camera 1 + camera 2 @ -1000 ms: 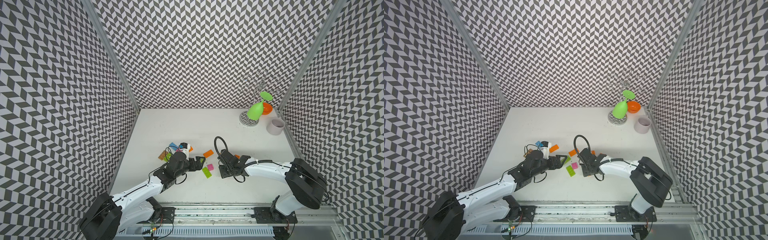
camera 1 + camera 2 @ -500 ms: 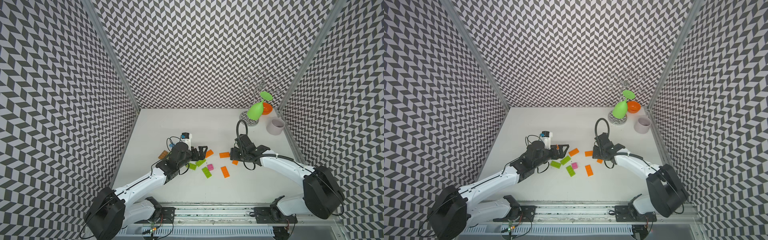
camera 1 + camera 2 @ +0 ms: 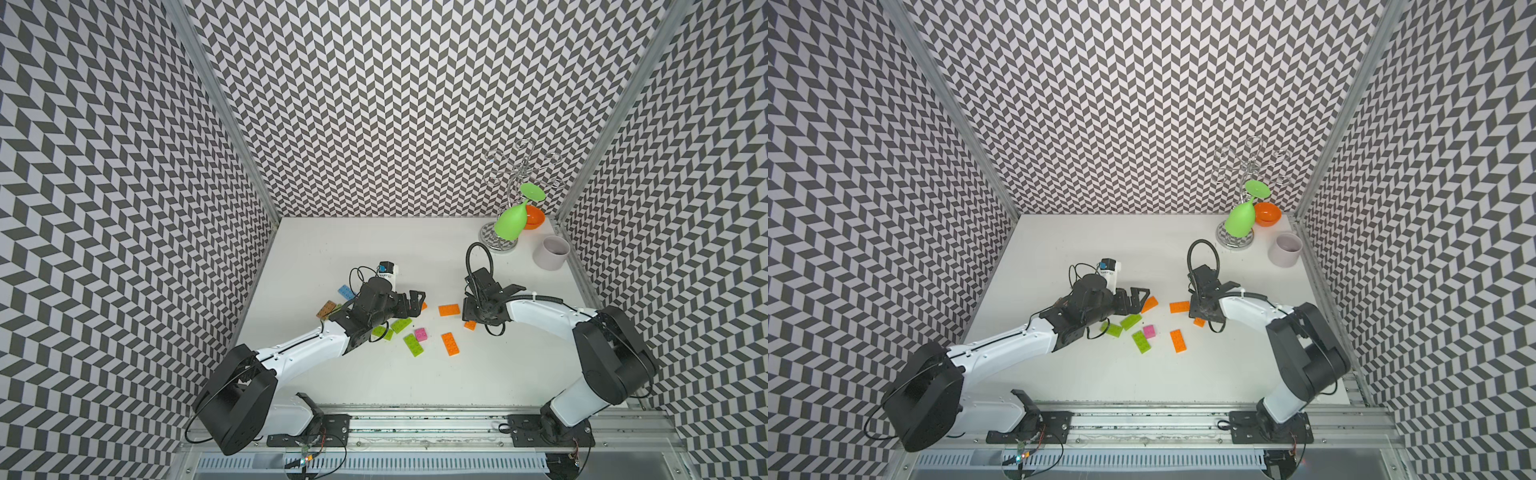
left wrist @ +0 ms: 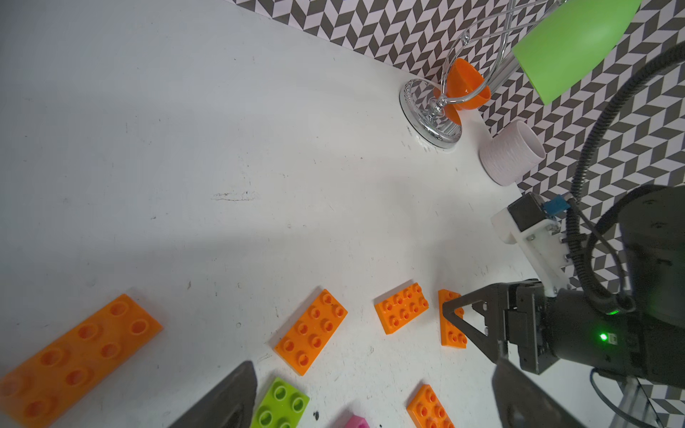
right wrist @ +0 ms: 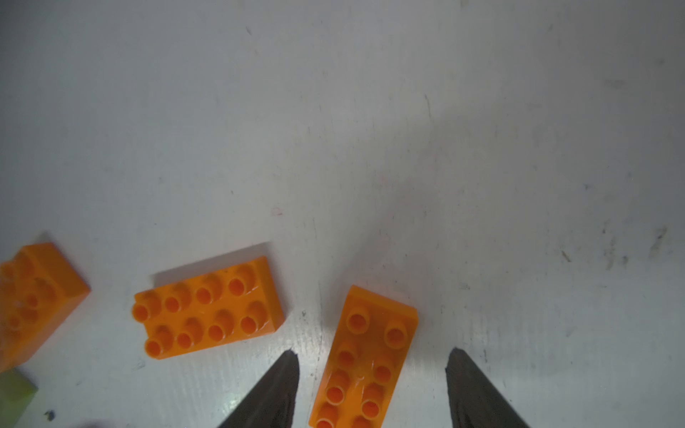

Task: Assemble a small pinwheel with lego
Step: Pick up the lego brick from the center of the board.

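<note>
The lego lies loose on the white table [image 3: 374, 249]. In both top views I see orange bricks [image 3: 449, 309] [image 3: 450, 343] [image 3: 1179, 306], lime green bricks [image 3: 414, 345] [image 3: 401, 325] [image 3: 1131, 321] and a pink square [image 3: 420, 334] [image 3: 1149, 331]. A blue brick [image 3: 345, 292] and a brown one [image 3: 326, 309] lie behind my left arm. My left gripper [image 3: 413, 303] [image 4: 370, 404] is open wide, low over a lime brick [image 4: 280, 404] and the pink square [image 4: 356, 421]. My right gripper [image 3: 473, 316] [image 5: 370, 385] is open astride an orange brick [image 5: 365, 359], whose sides its fingers [image 5: 281, 389] do not touch.
A chrome stand [image 3: 498, 241] carrying a green cup [image 3: 510, 222] stands at the back right, with an orange bowl [image 3: 535, 217] and a pale cup [image 3: 550, 252] beside it. Patterned walls close in three sides. The mounting rail [image 3: 415, 432] runs along the front.
My right arm swung right and back from beside the pink square to the orange brick, uncovering other orange bricks. My left gripper moved slightly back and opened a little wider.
</note>
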Tool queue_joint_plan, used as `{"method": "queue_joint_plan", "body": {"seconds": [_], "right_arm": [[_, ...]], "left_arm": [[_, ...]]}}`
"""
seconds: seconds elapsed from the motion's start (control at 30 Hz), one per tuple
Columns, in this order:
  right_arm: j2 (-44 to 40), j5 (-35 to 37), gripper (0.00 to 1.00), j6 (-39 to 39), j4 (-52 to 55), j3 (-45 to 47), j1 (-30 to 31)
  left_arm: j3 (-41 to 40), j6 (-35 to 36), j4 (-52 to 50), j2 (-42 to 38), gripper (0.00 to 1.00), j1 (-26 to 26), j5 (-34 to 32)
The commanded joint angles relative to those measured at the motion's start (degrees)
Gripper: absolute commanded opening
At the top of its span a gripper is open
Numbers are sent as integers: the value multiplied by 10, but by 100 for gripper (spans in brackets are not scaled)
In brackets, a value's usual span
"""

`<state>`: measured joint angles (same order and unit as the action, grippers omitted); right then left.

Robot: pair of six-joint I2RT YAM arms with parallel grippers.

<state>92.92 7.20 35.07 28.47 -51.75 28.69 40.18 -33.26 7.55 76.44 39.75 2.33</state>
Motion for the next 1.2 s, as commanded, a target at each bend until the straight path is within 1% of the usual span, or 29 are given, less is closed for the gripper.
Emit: {"method": "queue_joint_plan", "body": {"seconds": [0.0, 0.07, 0.23, 0.43, 0.53, 0.6, 0.7, 0.8, 1.0, 1.17], "right_arm": [[12, 6, 61, 4, -2, -9, -2], [16, 3, 58, 2, -2, -6, -2], [18, -6, 57, -3, -3, 4, -2], [38, -6, 51, -15, -1, 4, -1], [49, 0, 47, -22, 2, 0, -2], [56, 2, 42, -27, 9, -4, -1], [50, 2, 37, -32, 11, 2, 0], [38, -4, 36, -45, 11, 14, 14], [27, -31, 34, -72, 7, 36, 66], [37, -48, 34, -85, -5, 30, 72]], "left_arm": [[-2, 0, 17, 1, 98, 2, 9], [-6, -4, 18, 0, 98, 2, 11], [-13, -8, 24, -1, 98, 2, 14], [-17, -11, 25, -3, 98, 2, 13], [-18, -12, 23, -5, 98, 0, 14], [-21, -13, 24, -7, 98, -1, 14], [-30, -19, 26, -13, 98, -6, 18], [-45, -28, 32, -24, 98, -18, 25], [-73, -37, 33, -55, 98, -45, 35], [-82, -37, 27, -69, 98, -64, 41]]}}
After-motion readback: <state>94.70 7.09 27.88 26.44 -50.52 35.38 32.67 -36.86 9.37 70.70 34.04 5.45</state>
